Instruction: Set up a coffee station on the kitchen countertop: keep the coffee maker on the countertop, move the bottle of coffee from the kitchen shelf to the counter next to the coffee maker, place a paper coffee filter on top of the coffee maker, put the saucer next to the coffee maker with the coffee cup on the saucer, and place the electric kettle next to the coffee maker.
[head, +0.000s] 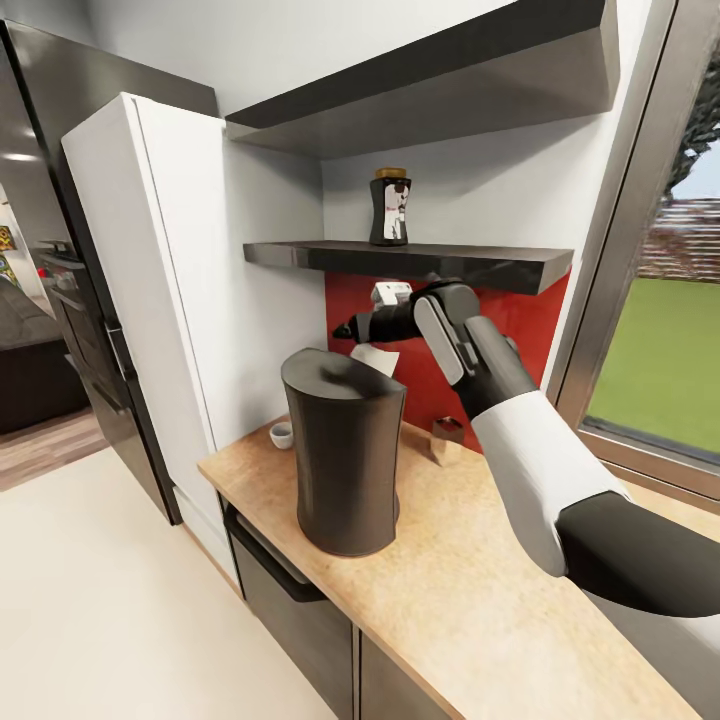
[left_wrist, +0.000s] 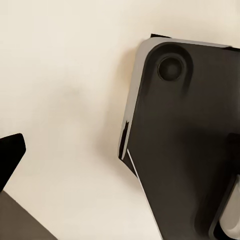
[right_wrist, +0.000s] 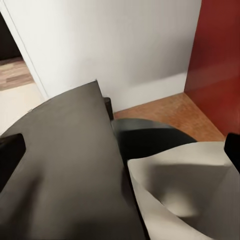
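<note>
Closest to the camera in the head view, the right arm (head: 560, 470) crosses the wooden countertop (head: 480, 600) in its white and dark sleeve, its lower end cut off at the picture's edge. It reaches past the coffee maker (head: 343, 455), a tall dark cylinder standing upright on the countertop near the front edge. The right gripper (head: 350, 328) hangs just above and behind the coffee maker's lid, and a white paper filter (head: 375, 358) shows directly beneath it, partly hidden by the lid's rim. In the right wrist view the filter (right_wrist: 185, 195) is a pale open cone beside the dark lid (right_wrist: 65, 170), with a dark fingertip (right_wrist: 10, 150) at one edge and another at the opposite edge. Whether the fingers are pinching the filter or standing apart from it cannot be told (contact is hidden).

Behind the coffee maker, toward the white cabinet, a small white cup (head: 282, 434) sits on the countertop, its base hard to make out. A small brown object (head: 447, 432) stands behind the coffee maker against the red back wall; its identity is unclear. Above the coffee maker, on the dark shelf (head: 400, 258), the coffee bottle (head: 389, 207) stands upright.

The left wrist view shows pale floor (left_wrist: 60, 100), a dark panel with a round knob (left_wrist: 190, 130), and one dark fingertip (left_wrist: 10, 150) at the edge; that gripper's state cannot be told.
</note>
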